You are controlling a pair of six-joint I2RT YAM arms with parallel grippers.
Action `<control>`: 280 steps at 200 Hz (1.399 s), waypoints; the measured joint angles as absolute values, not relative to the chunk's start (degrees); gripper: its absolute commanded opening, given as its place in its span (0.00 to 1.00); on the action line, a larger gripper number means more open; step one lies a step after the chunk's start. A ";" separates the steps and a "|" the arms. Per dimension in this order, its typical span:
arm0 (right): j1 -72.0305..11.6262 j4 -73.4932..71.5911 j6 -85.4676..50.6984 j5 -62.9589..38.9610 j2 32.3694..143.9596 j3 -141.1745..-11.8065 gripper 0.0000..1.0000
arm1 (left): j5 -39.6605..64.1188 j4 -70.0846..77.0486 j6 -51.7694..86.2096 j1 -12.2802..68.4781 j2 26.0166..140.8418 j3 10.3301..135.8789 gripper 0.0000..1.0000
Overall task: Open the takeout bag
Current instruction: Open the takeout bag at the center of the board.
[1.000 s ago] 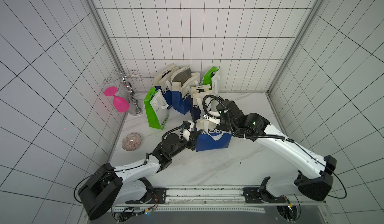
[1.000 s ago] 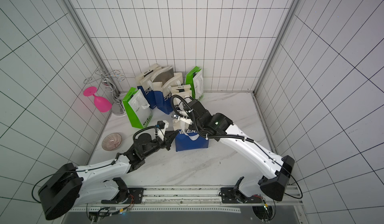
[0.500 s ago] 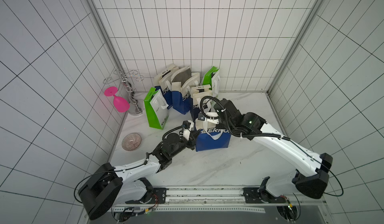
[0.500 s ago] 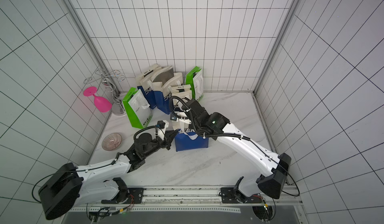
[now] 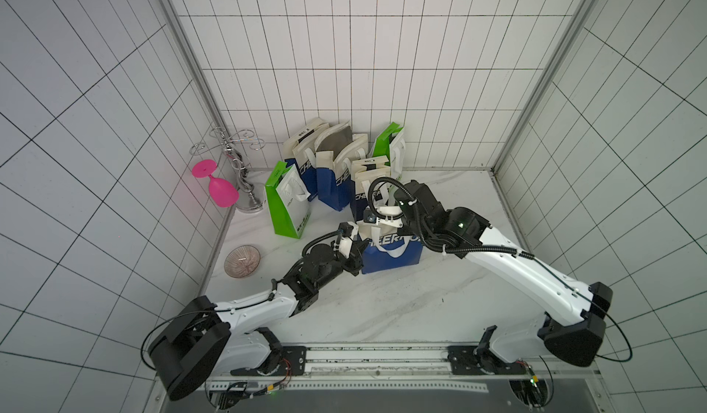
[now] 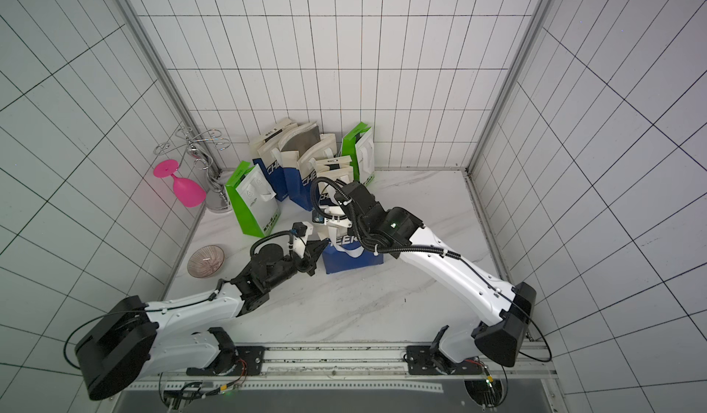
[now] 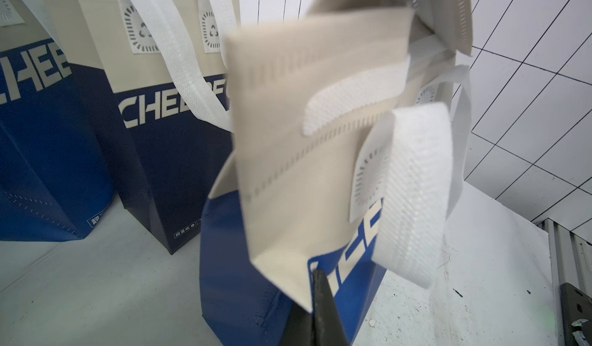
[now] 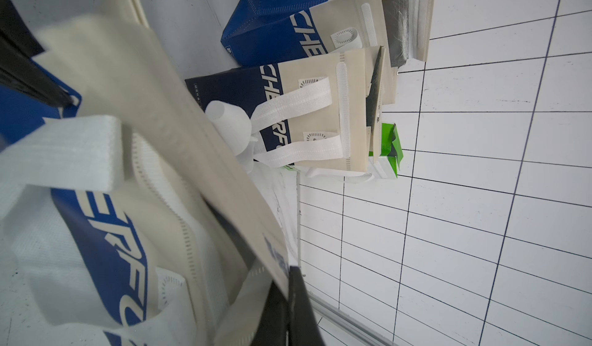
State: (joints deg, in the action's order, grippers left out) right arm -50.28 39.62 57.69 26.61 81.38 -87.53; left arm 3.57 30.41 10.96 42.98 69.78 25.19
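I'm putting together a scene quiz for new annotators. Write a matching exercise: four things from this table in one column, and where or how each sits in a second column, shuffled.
Things
1. pink glass
2. ribbed bowl
3. front blue bag
4. front green bag

Places and states
A. stands upright, untouched, left of the other bags
B. pinched at its cream top by the right hand and, lower, at its blue side edge by the left hand
C. foot up, beside the silver stand
D. lies alone on the table, near the wall

Pairs: 1-C, 2-D, 3-B, 4-A
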 measured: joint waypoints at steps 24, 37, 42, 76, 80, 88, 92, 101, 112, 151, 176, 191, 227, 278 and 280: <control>-49.89 39.86 55.48 24.29 80.29 -87.42 0.00 | 3.68 30.41 10.92 42.98 69.76 25.28 0.00; -49.21 39.77 53.12 22.87 79.02 -86.32 0.00 | 3.92 30.50 10.92 42.98 69.63 25.28 0.00; -48.88 39.75 52.07 22.31 78.28 -85.41 0.00 | 4.12 30.46 10.92 42.98 69.49 25.28 0.00; -47.27 36.80 45.43 19.38 73.47 -77.21 0.00 | 5.26 28.45 10.94 43.00 69.10 25.17 0.00; -47.22 35.99 44.82 19.14 73.08 -76.47 0.00 | 5.41 28.34 10.98 43.03 69.10 25.12 0.00; -47.13 34.35 43.57 18.74 72.25 -74.98 0.00 | 5.82 28.23 10.98 43.05 69.10 25.04 0.00; -47.11 33.82 43.11 18.55 71.92 -74.43 0.00 | 5.91 28.18 10.98 43.05 69.08 25.02 0.00; -47.03 32.99 42.06 18.26 71.42 -73.54 0.01 | 6.15 28.10 11.00 43.05 69.06 24.97 0.00; -46.85 32.08 40.88 17.78 71.16 -72.95 0.04 | 6.24 28.10 11.03 43.05 69.06 24.95 0.00; -46.74 30.46 37.50 16.71 70.98 -71.94 0.11 | 6.02 27.77 11.14 43.03 69.06 24.86 0.00; -46.59 30.41 35.33 16.21 70.04 -70.02 0.14 | 5.78 27.53 11.16 43.03 69.06 24.71 0.00; -46.50 30.46 34.39 16.05 69.38 -68.86 0.16 | 5.74 27.55 11.16 43.03 69.06 24.71 0.00; -46.48 30.63 33.21 16.16 69.04 -68.23 0.16 | 5.69 27.57 11.22 43.03 69.06 24.62 0.00; -46.48 30.85 32.75 17.61 69.30 -67.70 0.13 | 5.56 27.35 11.40 43.03 68.79 24.58 0.00; -46.48 30.85 32.77 17.65 69.32 -67.70 0.12 | 5.56 27.35 11.42 43.03 68.79 24.58 0.00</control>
State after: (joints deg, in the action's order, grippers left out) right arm -46.48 30.85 32.77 17.65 69.32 -67.70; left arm 5.56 27.35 11.42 43.03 68.79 24.58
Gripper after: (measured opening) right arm 0.143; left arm 0.050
